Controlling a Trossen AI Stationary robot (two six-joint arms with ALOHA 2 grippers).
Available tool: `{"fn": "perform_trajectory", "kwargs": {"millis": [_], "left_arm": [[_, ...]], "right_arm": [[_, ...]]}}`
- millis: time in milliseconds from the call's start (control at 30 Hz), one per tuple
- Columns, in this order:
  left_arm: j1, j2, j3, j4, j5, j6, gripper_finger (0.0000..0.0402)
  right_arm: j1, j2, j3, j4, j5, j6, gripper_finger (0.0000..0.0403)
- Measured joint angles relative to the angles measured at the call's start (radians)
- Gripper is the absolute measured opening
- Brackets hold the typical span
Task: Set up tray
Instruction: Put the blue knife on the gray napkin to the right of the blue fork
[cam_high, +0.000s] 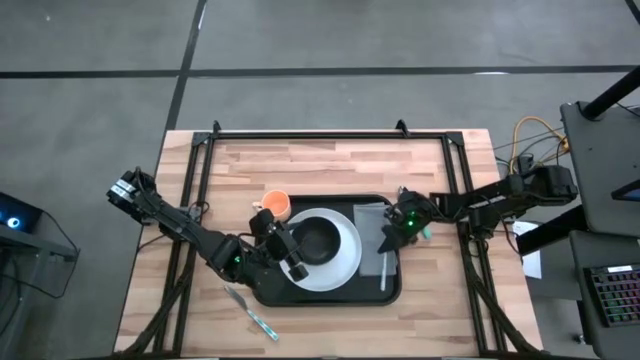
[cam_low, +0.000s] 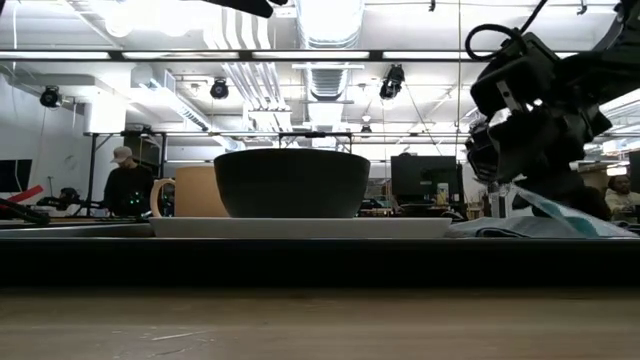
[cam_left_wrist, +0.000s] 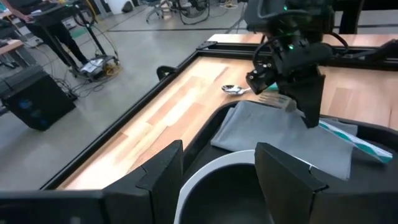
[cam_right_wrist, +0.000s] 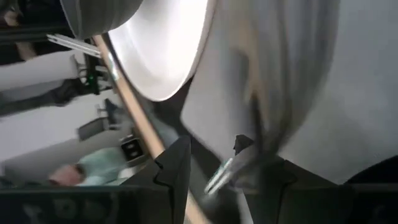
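Two arms over tray (cam_high: 262, 291): we see right gripper (cam_high: 398, 228) clenched on fork (cam_left_wrist: 339, 132) above napkin (cam_high: 371, 240); left gripper (cam_high: 283, 251) released at plate (cam_high: 345, 268)

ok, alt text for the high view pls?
Black tray on a wooden table, holding a white plate with a dark bowl, a grey napkin and an orange mug. Left gripper hovers over the plate's edge, right gripper over the napkin.

i had the dark two-finger left gripper (cam_high: 283, 252) reached in from the left with its fingers parted; my dark right gripper (cam_high: 400, 228) angled down from the right, fingers close together.
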Motion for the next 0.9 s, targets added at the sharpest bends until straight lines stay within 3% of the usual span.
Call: {"fn": "perform_trajectory", "kwargs": {"millis": [67, 267, 600, 767, 900], "left_arm": [[0.000, 0.000, 0.000, 0.000, 0.001, 0.000, 0.0180], [0.000, 0.000, 0.000, 0.000, 0.012, 0.002, 0.0180], [0.000, 0.000, 0.000, -0.001, 0.017, 0.022, 0.0180], [-0.002, 0.000, 0.000, -0.004, 0.017, 0.026, 0.0180], [-0.006, 0.000, 0.000, -0.005, 0.017, 0.025, 0.0180]], "right_arm": [[-0.015, 0.000, 0.016, -0.023, -0.044, 0.018, 0.0117], [-0.033, -0.003, 0.058, -0.161, -0.046, 0.013, 0.0115], [-0.026, -0.028, 0.110, -0.179, -0.041, -0.027, 0.0114], [0.041, -0.033, 0.128, -0.180, 0.065, -0.043, 0.0117], [0.178, -0.034, 0.129, -0.180, 0.336, 0.025, 0.0110]]}}
